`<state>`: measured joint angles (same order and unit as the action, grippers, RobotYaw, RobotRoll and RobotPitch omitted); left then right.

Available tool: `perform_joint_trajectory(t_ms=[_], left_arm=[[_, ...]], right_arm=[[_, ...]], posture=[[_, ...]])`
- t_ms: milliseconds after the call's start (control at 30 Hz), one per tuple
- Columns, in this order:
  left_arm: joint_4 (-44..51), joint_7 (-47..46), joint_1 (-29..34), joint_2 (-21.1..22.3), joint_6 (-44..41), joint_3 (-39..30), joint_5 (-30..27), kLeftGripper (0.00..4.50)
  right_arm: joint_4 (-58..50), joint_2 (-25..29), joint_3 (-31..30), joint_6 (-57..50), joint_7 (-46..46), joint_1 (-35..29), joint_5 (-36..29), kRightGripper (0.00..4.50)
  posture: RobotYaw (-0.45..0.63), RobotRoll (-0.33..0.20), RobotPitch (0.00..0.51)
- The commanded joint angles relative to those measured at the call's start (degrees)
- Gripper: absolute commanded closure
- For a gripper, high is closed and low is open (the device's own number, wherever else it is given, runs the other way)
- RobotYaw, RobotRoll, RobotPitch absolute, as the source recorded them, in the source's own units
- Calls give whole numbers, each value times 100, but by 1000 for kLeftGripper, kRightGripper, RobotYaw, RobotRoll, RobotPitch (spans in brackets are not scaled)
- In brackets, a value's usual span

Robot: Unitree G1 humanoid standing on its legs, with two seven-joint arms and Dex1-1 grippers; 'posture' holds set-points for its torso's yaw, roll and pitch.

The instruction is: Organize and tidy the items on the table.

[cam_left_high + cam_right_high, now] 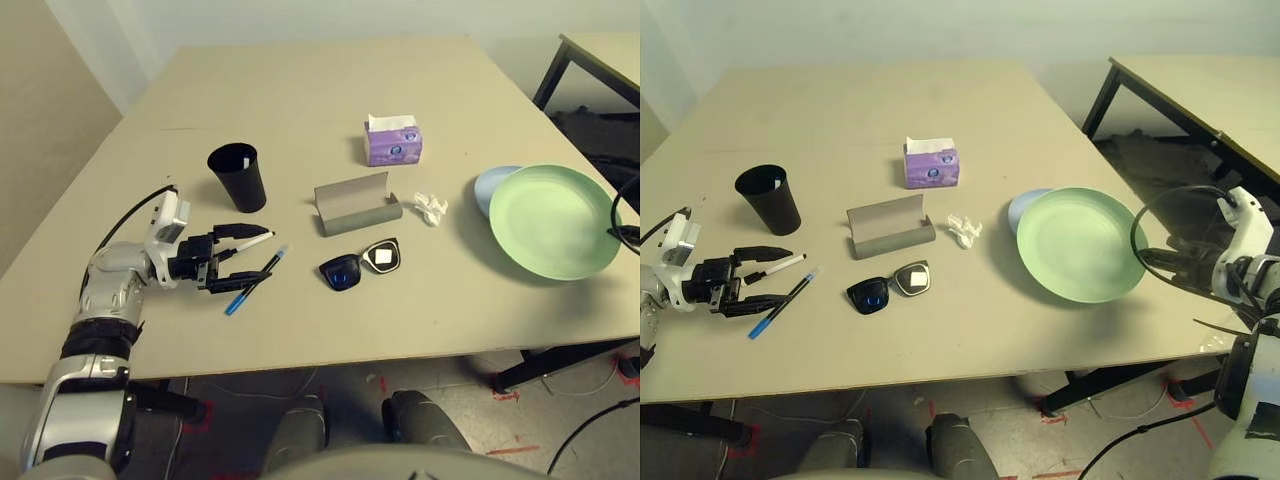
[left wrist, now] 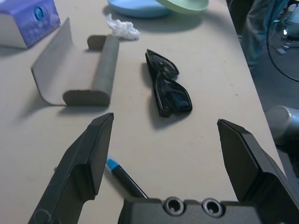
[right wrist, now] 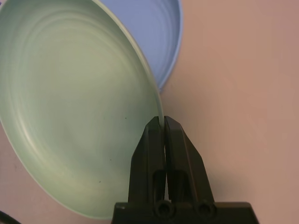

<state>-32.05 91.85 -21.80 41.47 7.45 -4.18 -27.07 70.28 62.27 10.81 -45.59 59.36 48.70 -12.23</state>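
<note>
A pale beige desk (image 1: 300, 110) stands in a plain room. By its left edge the left pincer (image 1: 232, 258) gapes wide, holding nothing, beside the white-black marker (image 1: 252, 242) and blue pen (image 1: 256, 281). A black cup (image 1: 238, 177) stands just behind. Mid-desk lie a grey glasses case (image 1: 356, 204), dark sunglasses (image 1: 361, 264), crumpled white tissue (image 1: 431, 207) and purple tissue pack (image 1: 393, 141). Near the right edge the right pincer (image 3: 163, 122) is clamped on the green plate (image 1: 553, 220), which overlaps the pale blue plate (image 1: 493, 184).
</note>
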Motion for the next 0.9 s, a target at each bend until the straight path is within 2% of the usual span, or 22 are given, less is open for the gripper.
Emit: perform_joint_trajectory(t_ms=[33, 333, 900], left_arm=[[168, 14, 76, -3, -97, -26, 50, 0], [412, -65, 263, 22, -246, -117, 5, 0], [705, -208, 529, 49, -358, -251, 7, 0]], right_arm=[[91, 71, 162, 70, -50, 63, -3, 4441], [269, -75, 641, 508, -539, 186, -148, 4441], [401, -423, 1063, 1085, -1068, 370, -161, 4441]], posture=[[-98, 0, 107], [-71, 0, 116], [-44, 0, 115]])
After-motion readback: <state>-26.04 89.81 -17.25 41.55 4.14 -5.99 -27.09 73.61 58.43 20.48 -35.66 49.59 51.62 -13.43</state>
